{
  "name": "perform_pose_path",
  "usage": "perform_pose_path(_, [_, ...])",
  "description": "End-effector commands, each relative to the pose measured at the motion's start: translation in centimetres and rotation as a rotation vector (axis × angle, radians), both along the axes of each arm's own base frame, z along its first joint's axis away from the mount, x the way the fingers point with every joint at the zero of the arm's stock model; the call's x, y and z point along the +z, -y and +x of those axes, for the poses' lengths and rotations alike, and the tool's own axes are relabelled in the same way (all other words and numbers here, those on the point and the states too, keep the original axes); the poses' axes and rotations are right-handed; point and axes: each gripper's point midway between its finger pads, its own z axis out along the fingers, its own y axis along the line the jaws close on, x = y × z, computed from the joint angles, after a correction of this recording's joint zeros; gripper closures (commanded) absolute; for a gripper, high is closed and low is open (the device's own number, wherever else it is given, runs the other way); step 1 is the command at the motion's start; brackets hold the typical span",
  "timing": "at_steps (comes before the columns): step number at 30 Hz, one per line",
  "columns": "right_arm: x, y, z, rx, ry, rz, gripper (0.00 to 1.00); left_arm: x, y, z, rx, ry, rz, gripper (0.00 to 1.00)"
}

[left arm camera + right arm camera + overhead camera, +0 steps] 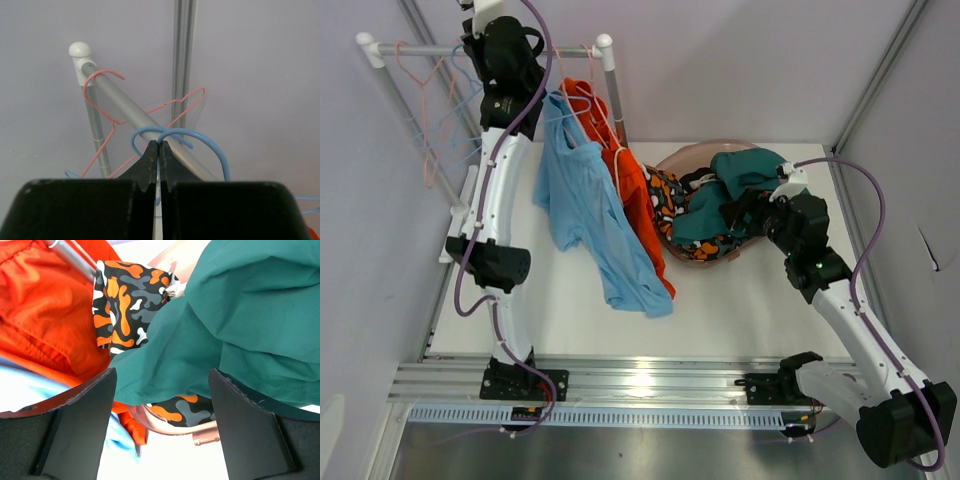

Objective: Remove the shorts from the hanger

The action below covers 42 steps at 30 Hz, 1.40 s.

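Observation:
Light blue shorts (582,205) and bright orange shorts (632,185) hang from hangers at the right end of the rack rail (440,49). Teal shorts (745,170) and black shorts with an orange-and-white pattern (667,200) lie in the pink basket (682,157). I cannot pick out the plain black shorts. My left gripper (510,48) is up at the rail, shut on the wire of a blue hanger (210,140). My right gripper (162,372) is open and empty, up over the basket, facing the teal shorts (250,305).
Empty pink (107,75) and blue hangers hang on the rail (125,105) toward its left end (420,110). The rack's right post (610,85) stands beside the orange shorts. Walls close in the left, back and right sides.

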Motion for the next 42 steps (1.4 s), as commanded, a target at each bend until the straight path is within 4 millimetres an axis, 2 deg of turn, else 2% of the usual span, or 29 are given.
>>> perform_pose_path(1, [1.9, -0.5, 0.5, 0.011, 0.064, 0.017, 0.2, 1.1, 0.8, -0.1, -0.026, 0.055, -0.021, 0.99])
perform_pose_path(4, [1.8, -0.7, 0.5, 0.016, 0.063, 0.016, 0.2, 0.3, 0.9, -0.3, -0.033, 0.03, -0.039, 0.93])
perform_pose_path(6, [1.9, -0.8, 0.4, 0.018, 0.063, 0.015, 0.2, -0.9, 1.0, -0.1, -0.038, 0.0, -0.043, 0.84])
perform_pose_path(7, [2.0, -0.8, 0.4, 0.017, 0.065, 0.014, 0.2, -0.7, 1.0, -0.5, -0.04, 0.003, -0.049, 0.77])
perform_pose_path(8, [2.1, -0.7, 0.3, 0.014, 0.068, 0.011, 0.2, -1.2, 1.1, -0.4, -0.048, -0.013, -0.05, 0.62])
perform_pose_path(10, [2.2, -0.8, 0.1, 0.013, 0.068, 0.008, 0.2, -1.6, 1.1, -0.6, -0.052, -0.032, -0.057, 0.5])
perform_pose_path(11, [2.3, -0.7, 0.0, 0.01, 0.071, 0.008, 0.2, -1.4, 1.0, -1.0, -0.053, -0.03, -0.06, 0.38])
perform_pose_path(13, [2.3, -0.7, -0.2, 0.01, 0.069, 0.001, 0.2, -1.9, 1.0, -1.2, -0.054, -0.05, -0.062, 0.26])
perform_pose_path(16, [2.4, -0.7, -0.4, 0.004, 0.07, -0.005, 0.2, -2.6, 0.8, -1.9, -0.062, -0.072, -0.073, 0.21])
perform_pose_path(20, [2.8, -0.9, -0.8, 0.008, 0.075, -0.007, 0.2, -2.2, 0.5, -3.6, -0.079, -0.069, -0.1, 0.14])
perform_pose_path(21, [3.0, -0.9, -0.9, 0.006, 0.079, -0.005, 0.2, -1.4, 0.5, -4.6, -0.098, -0.051, -0.114, 0.13])
perform_pose_path(24, [3.4, -1.3, -1.3, 0.01, 0.084, -0.003, 0.2, -2.0, 0.9, -5.6, -0.145, -0.068, -0.138, 0.1])
perform_pose_path(26, [3.5, -1.8, -1.6, 0.015, 0.084, -0.004, 0.2, -1.1, 1.7, -6.9, -0.236, -0.056, -0.152, 0.07])
perform_pose_path(27, [3.8, -2.0, -1.8, 0.018, 0.089, -0.003, 0.2, -1.3, 2.3, -7.1, -0.274, -0.057, -0.167, 0.06])
perform_pose_path(28, [3.7, -2.0, -1.8, 0.01, 0.084, -0.012, 0.2, -0.1, 3.3, -7.9, -0.371, -0.036, -0.173, 0.05])
perform_pose_path(30, [3.7, -2.5, -2.0, 0.015, 0.084, -0.022, 0.2, -0.5, 4.7, -8.4, -0.462, -0.05, -0.194, 0.03])
perform_pose_path(31, [3.9, -2.3, -2.0, -0.003, 0.084, -0.03, 0.19, 0.4, 5.2, -9.6, -0.514, -0.029, -0.195, 0.02])
perform_pose_path(32, [3.9, -2.5, -2.0, -0.003, 0.083, -0.04, 0.19, -0.8, 6.7, -9.2, -0.599, -0.065, -0.204, 0.02])
perform_pose_path(36, [4.6, -3.1, -2.3, 0.0, 0.085, -0.057, 0.19, -0.5, 9.7, -11.1, -0.797, -0.049, -0.233, 0.01])
perform_pose_path(37, [4.9, -3.1, -2.2, -0.009, 0.086, -0.06, 0.19, -1.3, 10.3, -11.3, -0.829, -0.066, -0.241, 0.01])
perform_pose_path(38, [5.7, -3.1, -2.3, -0.011, 0.098, -0.055, 0.19, -0.2, 10.6, -12.8, -0.867, -0.031, -0.24, 0.01])
perform_pose_path(39, [5.9, -3.5, -2.5, -0.006, 0.1, -0.056, 0.19, -2.8, 11.7, -12.6, -0.915, -0.088, -0.268, 0.01])
perform_pose_path(40, [6.2, -3.7, -2.6, -0.002, 0.105, -0.052, 0.19, -3.0, 12.1, -13.3, -0.946, -0.083, -0.272, 0.01])
perform_pose_path(41, [7.0, -4.0, -2.7, 0.002, 0.117, -0.047, 0.19, -1.4, 12.3, -14.9, -0.988, -0.013, -0.256, 0.01])
perform_pose_path(42, [7.2, -4.3, -2.8, 0.007, 0.117, -0.046, 0.19, -1.3, 13.2, -15.7, -1.047, 0.001, -0.252, 0.01])
